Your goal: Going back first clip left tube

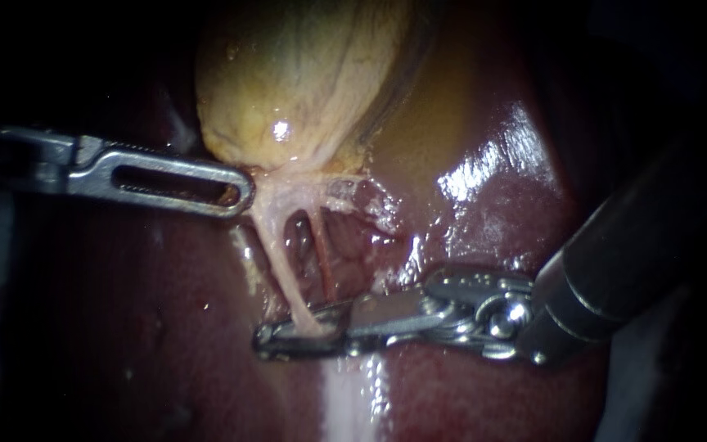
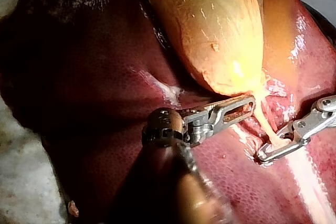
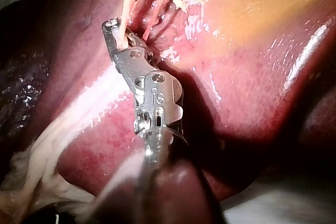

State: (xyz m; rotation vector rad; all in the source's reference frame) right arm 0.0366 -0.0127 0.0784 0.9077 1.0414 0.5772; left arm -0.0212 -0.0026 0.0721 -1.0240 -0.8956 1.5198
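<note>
Gallbladder (image 1: 304, 74): yellow and swollen, it lies on the dark red liver (image 1: 124, 327), and its narrow lower end runs into pale webbed tissue.
Left tube (image 1: 282, 262): a pale strand that runs taut from the gallbladder's lower end down to the right instrument's tip.
Right tube (image 1: 322, 262): thinner and reddish, it lies just beside the left tube, with a small window of liver between them.
Left instrument (image 1: 235, 192): it comes in level from the left. Its slotted jaws lie together, pinched on the pale tissue at the gallbladder's lower end, above where the left tube begins.
Right instrument (image 1: 265, 337): it comes in from the right, low over the liver. Its jaws stand slightly apart as a narrow frame, with the lower end of the left tube passing between them.
Clip: I cannot tell from any view whether one sits on the left tube, because the jaws and pale tissue hide that spot.
Liver surface: wet and glossy, with a pale streak running under the right instrument's jaws.
</note>
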